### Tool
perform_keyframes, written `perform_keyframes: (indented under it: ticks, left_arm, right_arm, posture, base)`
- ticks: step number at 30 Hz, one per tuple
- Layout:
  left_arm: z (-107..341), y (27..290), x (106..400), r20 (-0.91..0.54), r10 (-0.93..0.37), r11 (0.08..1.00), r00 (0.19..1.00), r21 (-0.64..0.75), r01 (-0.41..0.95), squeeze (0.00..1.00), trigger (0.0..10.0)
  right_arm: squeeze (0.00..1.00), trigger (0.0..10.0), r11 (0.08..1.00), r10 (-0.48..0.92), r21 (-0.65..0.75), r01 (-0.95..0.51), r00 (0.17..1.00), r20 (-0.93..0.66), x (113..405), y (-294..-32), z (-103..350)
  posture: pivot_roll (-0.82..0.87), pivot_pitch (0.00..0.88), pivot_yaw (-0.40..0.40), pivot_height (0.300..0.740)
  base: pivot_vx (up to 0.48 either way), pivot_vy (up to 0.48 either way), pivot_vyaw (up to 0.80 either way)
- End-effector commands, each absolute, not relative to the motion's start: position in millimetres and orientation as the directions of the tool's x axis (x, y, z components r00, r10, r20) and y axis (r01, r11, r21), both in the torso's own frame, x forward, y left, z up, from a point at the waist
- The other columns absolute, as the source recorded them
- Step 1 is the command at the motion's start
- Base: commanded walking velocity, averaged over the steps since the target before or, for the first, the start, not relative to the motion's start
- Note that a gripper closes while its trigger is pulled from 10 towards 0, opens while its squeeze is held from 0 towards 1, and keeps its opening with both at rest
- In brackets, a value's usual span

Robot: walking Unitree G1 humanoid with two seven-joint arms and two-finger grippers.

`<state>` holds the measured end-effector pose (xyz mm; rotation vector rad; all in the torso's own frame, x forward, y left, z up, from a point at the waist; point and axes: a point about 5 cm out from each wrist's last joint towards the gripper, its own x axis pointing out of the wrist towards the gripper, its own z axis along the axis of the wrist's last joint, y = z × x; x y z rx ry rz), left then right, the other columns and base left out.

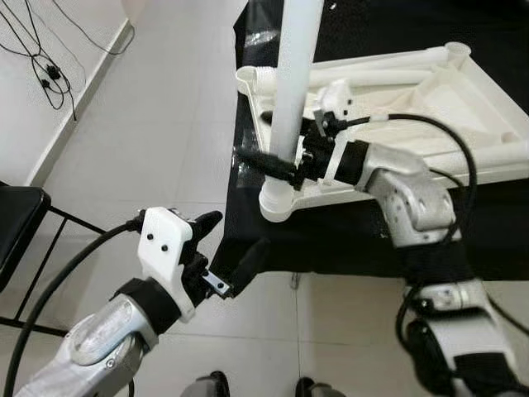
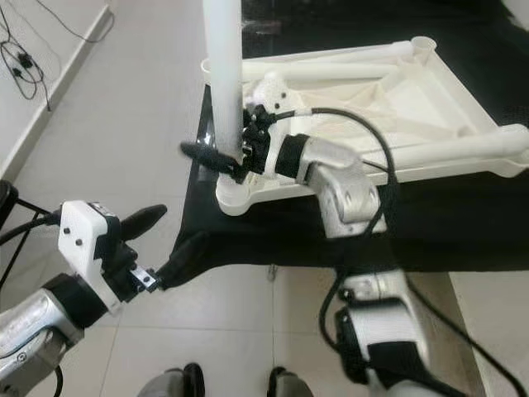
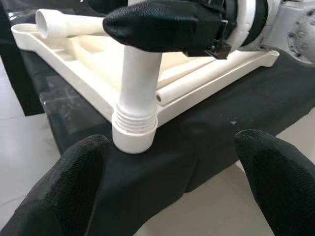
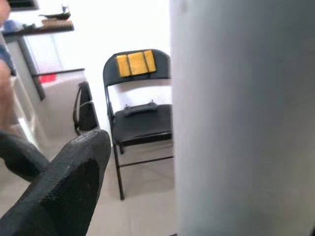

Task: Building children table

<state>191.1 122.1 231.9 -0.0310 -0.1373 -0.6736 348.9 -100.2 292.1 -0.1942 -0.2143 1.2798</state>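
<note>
Left eye view: a white plastic table leg (image 1: 293,91) stands upright in the corner socket of the upside-down white plastic tabletop (image 1: 463,99) on black cloth (image 1: 347,231). The right gripper (image 1: 285,161) is open around the leg. The left gripper (image 1: 231,248) hovers nearby over the tiled floor (image 1: 157,124), fingers spread.

table leg (image 1: 293,74): smooth white plastic | cloth (image 1: 347,236): matt black | pincer fingers (image 3: 74,187): textured black

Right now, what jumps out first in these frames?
The white table leg standing upright in the corner socket of the upside-down white tabletop, with the right gripper open around it. Below, the left gripper hangs open over the floor by the black-draped surface's edge.
</note>
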Motion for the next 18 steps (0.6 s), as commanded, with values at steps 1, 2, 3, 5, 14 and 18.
perform_keyframes:
  ticks: [1, 2, 3, 5, 14, 18]
  left_arm:
    - [232, 121, 186, 0.131, -0.627, 0.777, 0.768, 0.029, 0.629, 0.00, 10.0]
    - [232, 121, 184, 0.129, -0.624, 0.779, 0.771, 0.028, 0.626, 0.00, 10.0]
    - [232, 121, 184, 0.129, -0.624, 0.779, 0.771, 0.028, 0.626, 0.00, 10.0]
    - [232, 122, 181, 0.126, -0.620, 0.783, 0.775, 0.026, 0.622, 0.00, 10.0]
    - [231, 122, 180, 0.125, -0.613, 0.788, 0.780, 0.021, 0.616, 0.00, 10.0]
    - [231, 121, 180, 0.125, -0.616, 0.785, 0.777, 0.017, 0.619, 0.00, 10.0]
  right_arm:
    - [0.00, 10.0, 0.206, 0.978, -0.279, -0.938, 0.210, 0.015, 350, -96, 290]
    - [0.00, 10.0, 0.195, 0.979, -0.284, -0.939, 0.204, -0.003, 354, -97, 292]
    - [0.00, 10.0, 0.195, 0.979, -0.284, -0.939, 0.204, -0.003, 354, -97, 292]
    - [0.00, 8.2, 0.145, 0.984, -0.312, -0.939, 0.169, -0.052, 359, -100, 296]
    - [0.00, 0.0, 0.046, 0.993, -0.296, -0.954, 0.075, -0.087, 361, -106, 302]
    - [0.00, 0.0, 0.081, 0.993, -0.258, -0.963, 0.099, -0.057, 361, -111, 293]
  posture:
    - [0.22, 0.239, -0.030, 0.740]
    - [0.22, 0.239, -0.030, 0.740]
    - [0.22, 0.239, -0.030, 0.740]
    - [0.22, 0.240, -0.034, 0.740]
    - [0.21, 0.253, -0.028, 0.740]
    - [0.20, 0.252, -0.019, 0.740]
  base:
    - [0.000, 0.000, 0.00]
    - [0.000, 0.000, 0.00]
    - [0.000, 0.000, 0.00]
    - [0.000, 0.000, 0.00]
    - [0.000, 0.000, 0.00]
    - [0.000, 0.000, 0.00]
